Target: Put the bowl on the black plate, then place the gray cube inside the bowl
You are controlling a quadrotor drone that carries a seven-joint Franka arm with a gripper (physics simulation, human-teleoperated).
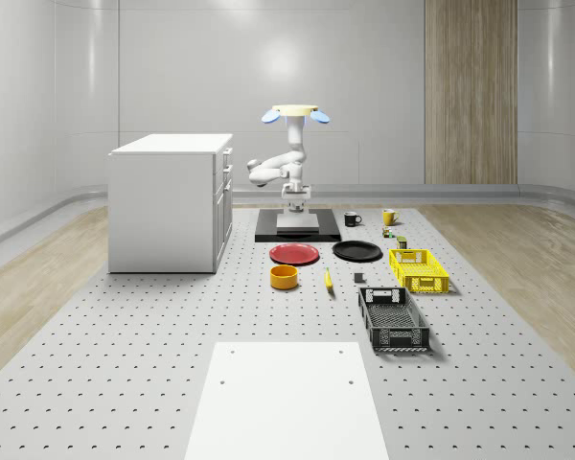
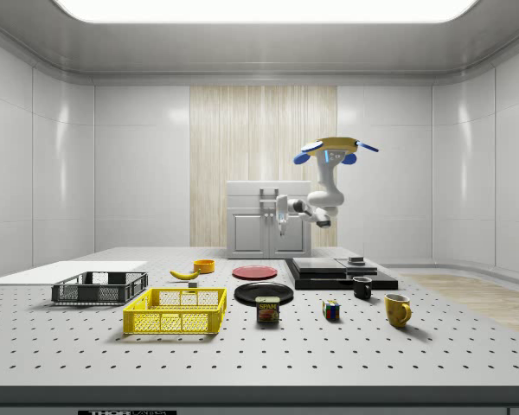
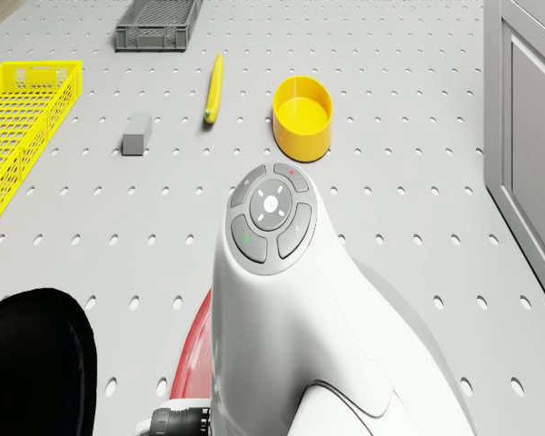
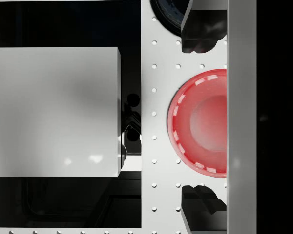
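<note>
Nothing grabbed so far, I'm hovering above the black pad (image 1: pixel 298 231), my gripper (image 4: pixel 203 117) fingers wide apart, guessing I head for the yellow bowl (image 1: pixel 285 277) next.

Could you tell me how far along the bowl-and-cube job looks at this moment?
Nothing looks done yet. The yellow bowl sits on the table beside the banana, apart from the bare black plate. The gray cube lies on the table near the yellow crate. Nothing is in hand: the drone hovers over the black platform, its open end effector above the red plate. Both steps remain.
</note>
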